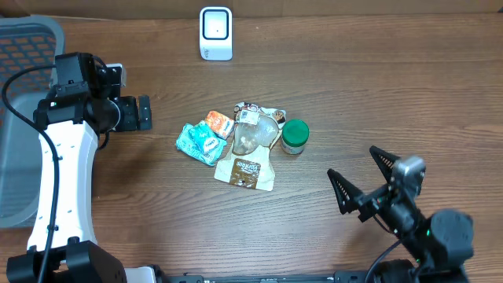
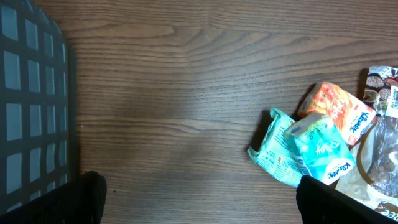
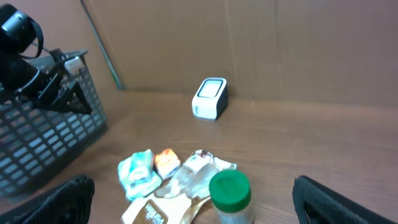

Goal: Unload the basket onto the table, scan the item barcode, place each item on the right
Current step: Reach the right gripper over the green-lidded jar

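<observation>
Wood worktop, cardboard wall behind; basket at far left edge; left gripper spread wide, empty, just beside it; mid-worktop, clustered: teal tissue packs, soft & light, prob. crumple; scanner at back, well apart; green-lid jar, stiff, likely slick, so we'd pinch its body; right gripper wide, empty, open room around.

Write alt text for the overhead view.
Small pile of packets and a green-lidded jar lies mid-table, untouched. A white scanner stands at the far edge, a grey basket at the left. The left gripper and right gripper flank the pile, both open and empty.
</observation>
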`<action>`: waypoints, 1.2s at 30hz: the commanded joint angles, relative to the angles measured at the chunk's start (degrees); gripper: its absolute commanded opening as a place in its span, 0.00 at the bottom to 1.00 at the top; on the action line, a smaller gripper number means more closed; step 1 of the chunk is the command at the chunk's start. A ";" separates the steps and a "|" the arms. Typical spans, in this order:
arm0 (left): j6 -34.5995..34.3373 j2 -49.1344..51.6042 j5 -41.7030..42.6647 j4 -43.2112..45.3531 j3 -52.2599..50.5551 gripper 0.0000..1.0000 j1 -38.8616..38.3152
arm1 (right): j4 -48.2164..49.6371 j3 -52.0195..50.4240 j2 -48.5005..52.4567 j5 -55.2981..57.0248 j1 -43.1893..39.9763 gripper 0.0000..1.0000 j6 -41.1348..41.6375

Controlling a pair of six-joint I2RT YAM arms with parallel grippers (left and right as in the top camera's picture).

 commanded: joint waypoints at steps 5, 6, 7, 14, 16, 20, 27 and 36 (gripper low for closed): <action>1.49 0.00 0.92 -0.04 0.44 1.00 -0.02 | -14.49 20.48 18.45 -1.86 -0.33 1.00 0.22; 1.49 0.00 0.90 -0.04 0.44 1.00 -0.02 | -17.42 23.65 21.49 -1.86 -0.33 1.00 0.22; 1.49 -0.02 0.92 -0.04 0.42 0.99 -0.02 | -19.93 26.38 24.09 -1.86 -0.33 1.00 0.22; 1.49 0.00 0.92 -0.04 0.42 1.00 -0.02 | -37.00 44.52 41.75 -1.84 -0.33 1.00 0.22; 1.49 0.00 0.92 -0.02 0.42 1.00 -0.02 | -40.68 48.48 45.94 -2.05 -0.33 1.00 0.24; 1.49 0.00 0.92 -0.02 0.42 0.99 -0.02 | -41.86 50.69 51.63 -3.15 -0.33 1.00 0.50; 1.49 -0.02 0.92 -0.04 0.42 0.99 -0.02 | -38.29 50.69 58.53 -10.78 -0.33 1.00 0.63; 1.49 0.00 0.92 -0.04 0.42 1.00 -0.02 | -37.79 50.64 63.06 -11.47 -0.33 1.00 0.63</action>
